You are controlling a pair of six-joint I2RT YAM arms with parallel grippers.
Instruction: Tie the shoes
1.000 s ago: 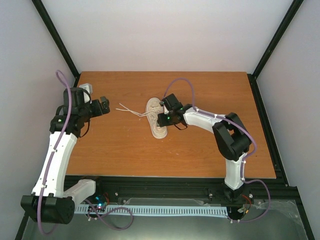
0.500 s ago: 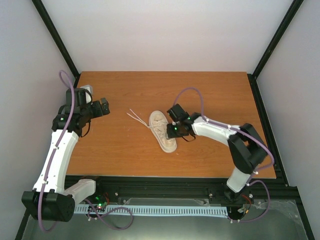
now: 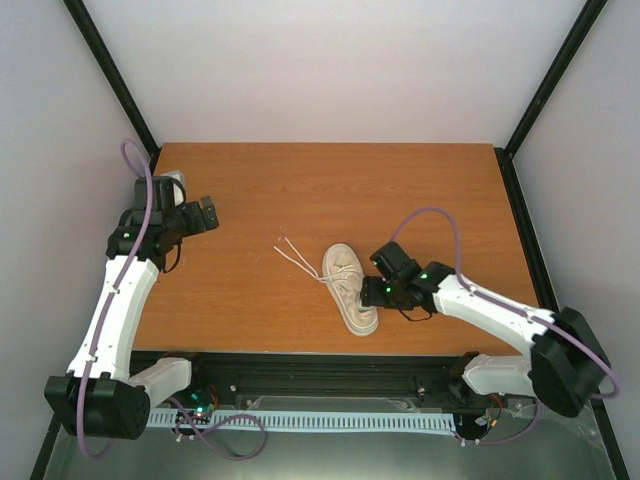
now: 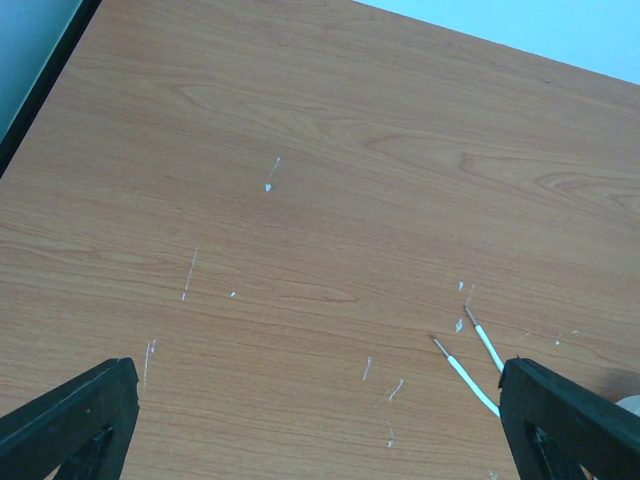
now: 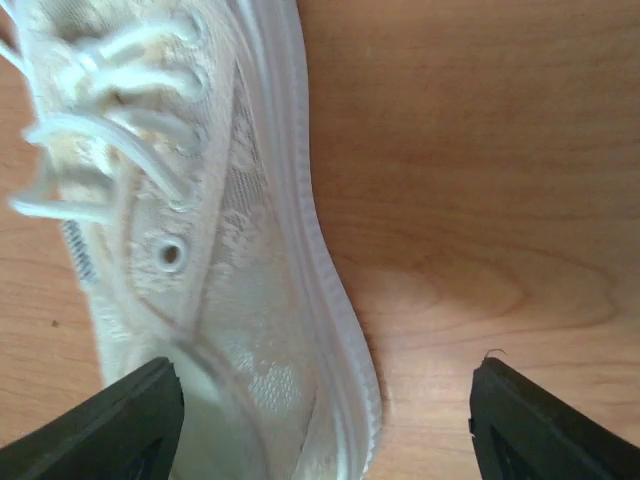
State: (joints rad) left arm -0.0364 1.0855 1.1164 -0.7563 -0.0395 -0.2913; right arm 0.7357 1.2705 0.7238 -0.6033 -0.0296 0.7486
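The cream sneaker (image 3: 350, 290) lies on the wooden table near its front edge, toe toward the far side. Its thin white laces (image 3: 296, 253) trail loose to the far left. My right gripper (image 3: 375, 291) is at the shoe's right side. In the right wrist view the gripper (image 5: 325, 410) is open wide. Its left finger (image 5: 110, 425) is over the shoe's opening and its right finger (image 5: 545, 420) is over bare table, with the shoe's side wall (image 5: 260, 260) between them. My left gripper (image 3: 206, 213) hovers at the table's left, open and empty (image 4: 315, 410). Two lace tips (image 4: 463, 364) lie near its right finger.
The table (image 3: 440, 190) is boxed in by black frame posts and white walls. The shoe lies close to the table's front edge (image 3: 400, 352). The table surface shows small white scuff marks (image 4: 268, 186) under the left gripper.
My right arm has pulled back toward the near right, and the shoe has slid with it toward the front edge, its laces trailing after. The left arm has barely moved.
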